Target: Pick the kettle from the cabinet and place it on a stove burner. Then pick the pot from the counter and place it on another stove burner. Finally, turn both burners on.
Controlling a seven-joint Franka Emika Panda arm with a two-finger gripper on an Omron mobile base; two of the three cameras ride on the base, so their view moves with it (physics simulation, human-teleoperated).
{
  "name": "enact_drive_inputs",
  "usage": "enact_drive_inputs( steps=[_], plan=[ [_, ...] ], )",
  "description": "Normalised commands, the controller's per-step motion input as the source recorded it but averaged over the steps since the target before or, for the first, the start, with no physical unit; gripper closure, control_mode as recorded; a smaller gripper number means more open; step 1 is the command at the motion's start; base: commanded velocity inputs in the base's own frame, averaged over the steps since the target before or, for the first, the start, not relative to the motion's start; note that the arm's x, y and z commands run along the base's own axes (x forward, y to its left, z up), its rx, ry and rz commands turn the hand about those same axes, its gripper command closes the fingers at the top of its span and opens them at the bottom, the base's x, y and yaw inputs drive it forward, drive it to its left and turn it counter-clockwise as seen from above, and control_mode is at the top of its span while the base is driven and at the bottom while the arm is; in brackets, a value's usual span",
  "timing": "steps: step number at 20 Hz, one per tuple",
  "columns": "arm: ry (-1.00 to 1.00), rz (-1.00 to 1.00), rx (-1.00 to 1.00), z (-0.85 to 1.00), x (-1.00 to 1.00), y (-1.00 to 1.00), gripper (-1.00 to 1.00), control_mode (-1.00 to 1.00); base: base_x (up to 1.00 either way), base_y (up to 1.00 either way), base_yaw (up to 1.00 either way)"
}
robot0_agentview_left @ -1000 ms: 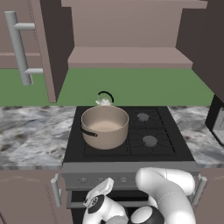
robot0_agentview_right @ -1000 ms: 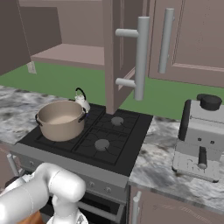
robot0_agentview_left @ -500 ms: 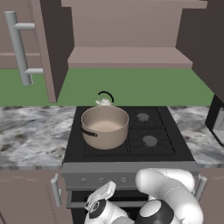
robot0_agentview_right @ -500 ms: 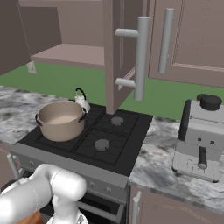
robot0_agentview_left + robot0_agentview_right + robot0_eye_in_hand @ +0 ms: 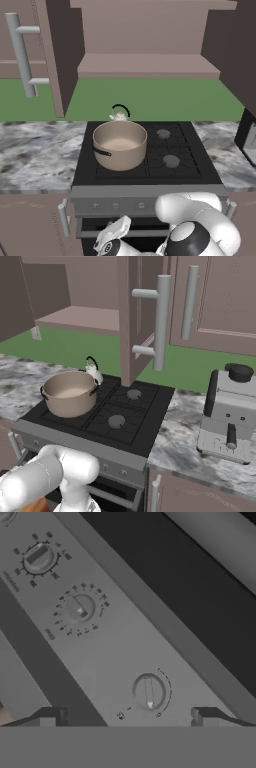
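The pot [image 5: 120, 144] sits empty on the front-left burner, and the kettle [image 5: 118, 115] stands behind it on the back-left one. The hand [image 5: 127, 716] has just spread wide apart before the stove knobs [image 5: 148, 692], but no knob looks turned yet. The cabinet [image 5: 150, 65] shelf is bare.

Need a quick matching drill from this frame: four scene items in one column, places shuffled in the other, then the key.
Things:
1. pot
2. kettle
3. cabinet
4. pincer

Places or states:
A. doors open, shelf bare
B. on the front-left burner
C. open, facing the stove's knob panel
D. on the cooktop behind the pot

Pairs: 1-B, 2-D, 3-A, 4-C
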Motion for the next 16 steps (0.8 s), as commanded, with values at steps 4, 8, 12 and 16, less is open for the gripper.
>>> enact_drive_inputs(
  steps=[4, 8, 12, 16],
  plan=[
    [-0.01, 0.01, 0.02, 0.11, -0.29, 0.16, -1.0, -1.0, 0.0, 0.0, 0.0],
    [-0.04, 0.04, 0.09, 0.11, -0.2, 0.1, -1.0, -1.0, 0.0, 0.0, 0.0],
    [-0.05, 0.05, 0.16, 0.04, -0.15, 0.01, -1.0, -1.0, 0.0, 0.0, 0.0],
    [-0.03, 0.05, 0.26, 0.0, -0.03, 0.0, -1.0, -1.0, 0.0, 0.0, 0.0]
  ],
)
